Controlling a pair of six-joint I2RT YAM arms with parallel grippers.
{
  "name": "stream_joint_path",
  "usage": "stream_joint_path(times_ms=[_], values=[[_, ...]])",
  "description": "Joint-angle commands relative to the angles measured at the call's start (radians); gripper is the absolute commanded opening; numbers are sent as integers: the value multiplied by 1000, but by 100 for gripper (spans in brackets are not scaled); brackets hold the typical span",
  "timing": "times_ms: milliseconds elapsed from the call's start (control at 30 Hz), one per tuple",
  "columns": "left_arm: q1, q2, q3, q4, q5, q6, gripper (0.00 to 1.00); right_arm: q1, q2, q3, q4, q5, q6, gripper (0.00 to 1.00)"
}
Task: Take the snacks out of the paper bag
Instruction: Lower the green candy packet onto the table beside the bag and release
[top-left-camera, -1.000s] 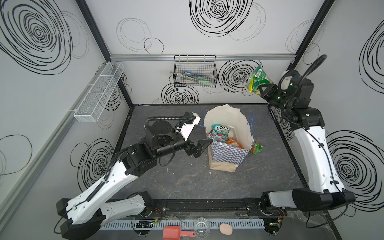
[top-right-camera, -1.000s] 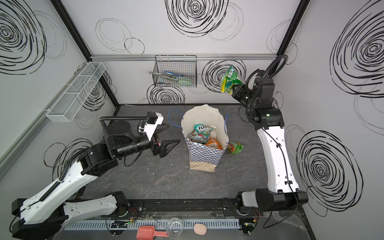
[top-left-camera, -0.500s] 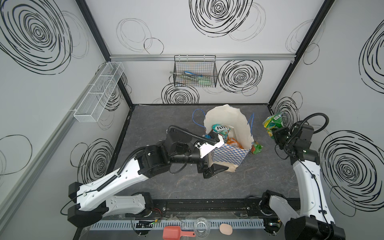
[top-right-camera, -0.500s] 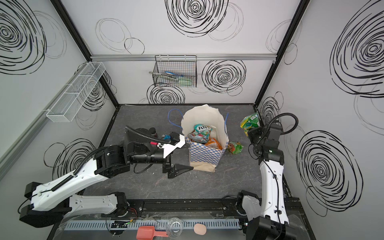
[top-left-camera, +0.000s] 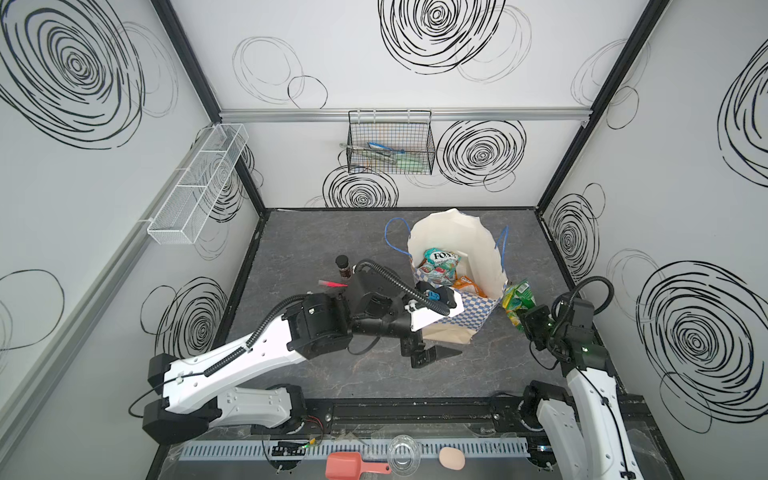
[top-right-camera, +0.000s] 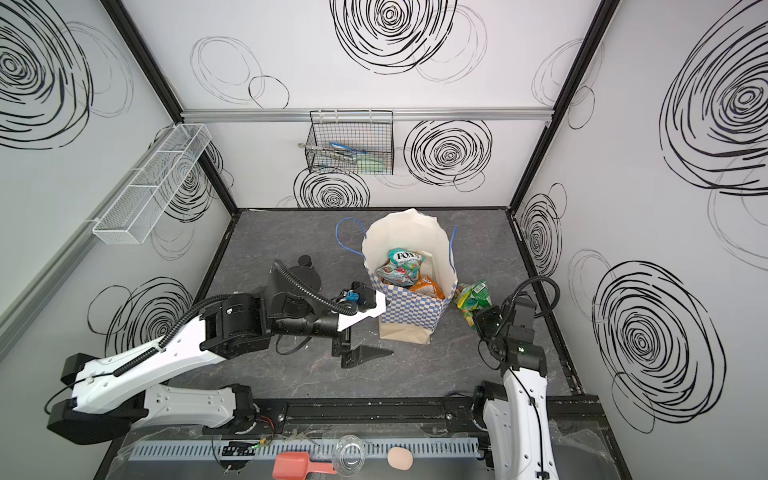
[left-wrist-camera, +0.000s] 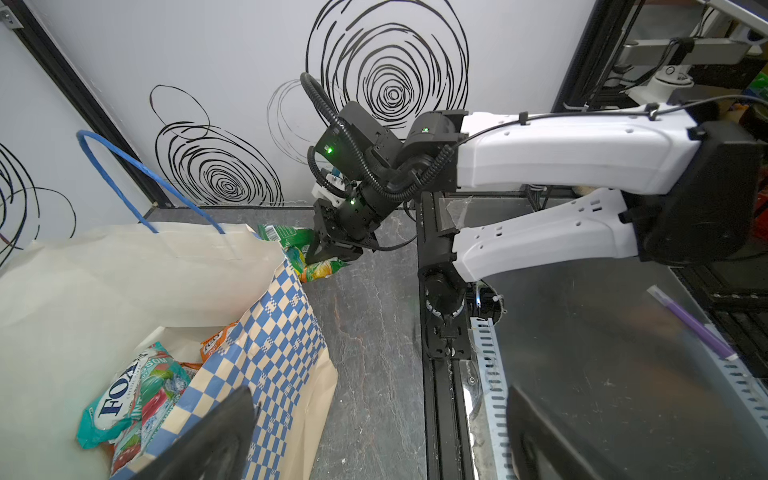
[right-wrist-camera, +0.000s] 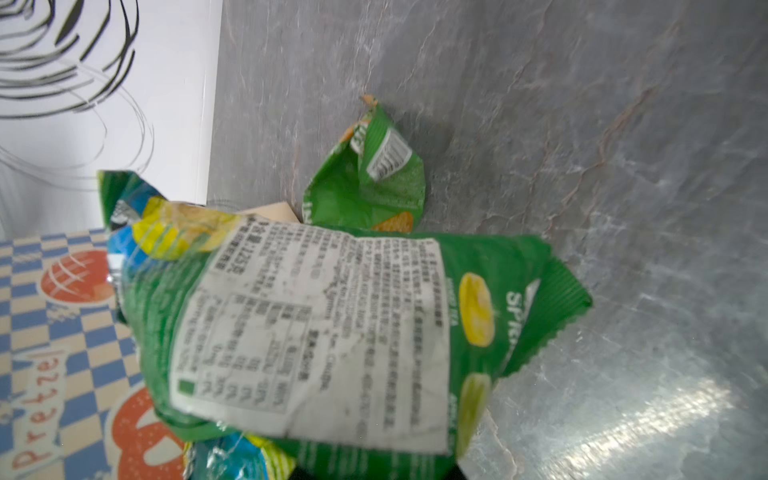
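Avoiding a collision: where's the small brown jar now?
In a top view, the brown jar stands left of the paper bag, just beyond the left arm.

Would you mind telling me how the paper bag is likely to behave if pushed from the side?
The paper bag is tall with thin, wavy walls, so it would probably buckle rather than resist. Holding only a few packets, it is likely light and may slide or tip.

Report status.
Left gripper open beside paper bag. Right gripper shut on green packet, outside bag. Teal packet, orange packet inside. Second green packet on table.
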Motion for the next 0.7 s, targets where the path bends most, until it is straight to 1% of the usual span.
stream_joint_path(times_ms=[0, 67, 167, 267, 367, 533, 633, 667], values=[[-7, 4, 32, 29, -12, 29, 96, 66, -26, -48, -21, -8, -22, 15], [-9, 6, 33, 38, -14, 28, 96, 116, -20, -70, -5, 16, -4, 15], [-11, 9, 35, 42, -17, 28, 96, 159, 22, -79, 32, 37, -13, 16], [-14, 8, 33, 46, -18, 26, 96, 188, 82, -88, 52, 67, -35, 16], [-14, 5, 29, 52, -23, 24, 96, 200, 137, -104, 80, 78, -44, 20], [-13, -3, 16, 67, -39, 15, 96, 207, 202, -127, 154, 83, -62, 30], [-13, -9, 0, 81, -50, 7, 96, 210, 225, -117, 145, 96, -71, 42], [-14, -9, -4, 86, -54, 5, 96, 209, 227, -114, 134, 99, -73, 47]])
